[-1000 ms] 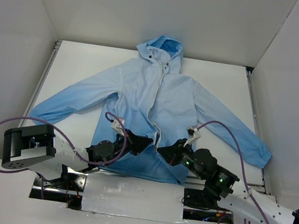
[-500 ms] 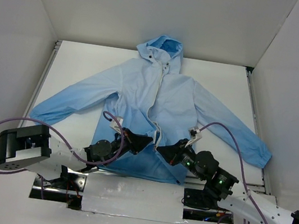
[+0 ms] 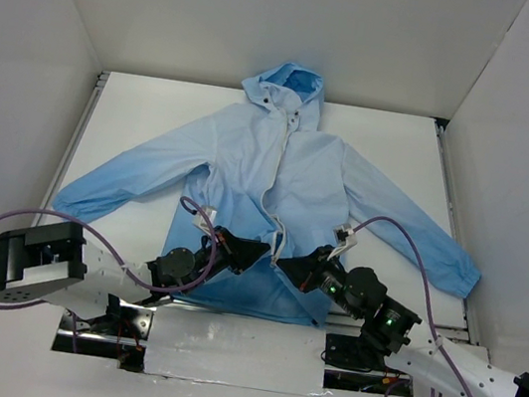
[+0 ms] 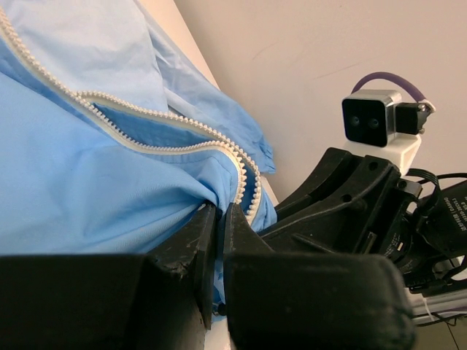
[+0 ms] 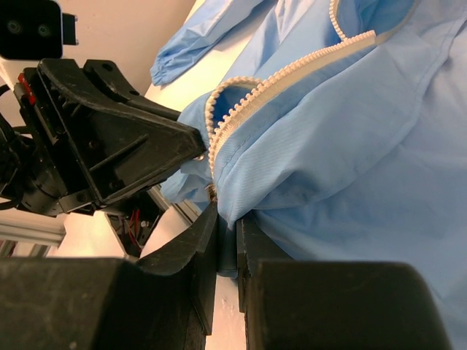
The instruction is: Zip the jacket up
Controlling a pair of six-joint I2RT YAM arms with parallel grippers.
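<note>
— Where does the jacket lie?

— The jacket (image 3: 249, 171) is spread face up on the white table (image 3: 148, 105), its hood (image 3: 285, 83) toward the far wall and a sleeve stretched out to each side. Its white zipper (image 3: 270, 184) is undone. The two toothed edges lie together down most of the front and part only in the lower stretch.

— And the grippers?

— Both are at the jacket's lower hem, one on each side of the zipper. The left gripper (image 4: 221, 211) is clenched on the bottom corner of the panel on its own side, with blue fabric pinched between its nearly closed fingers. The right gripper (image 5: 226, 219) grips the other panel the same way, just under the end of its row of teeth.

— Does anything stand in the way?

— The two grippers stand nose to nose, close but apart, and from above the lowest stretch of the zipper shows between them. Whether a slider sits there cannot be told. A purple cable (image 3: 203, 217) loops over the jacket's lower left panel, and another purple cable (image 3: 396, 224) arcs over the right sleeve. A silver strip (image 3: 235, 350) lies just below the hem.
</note>
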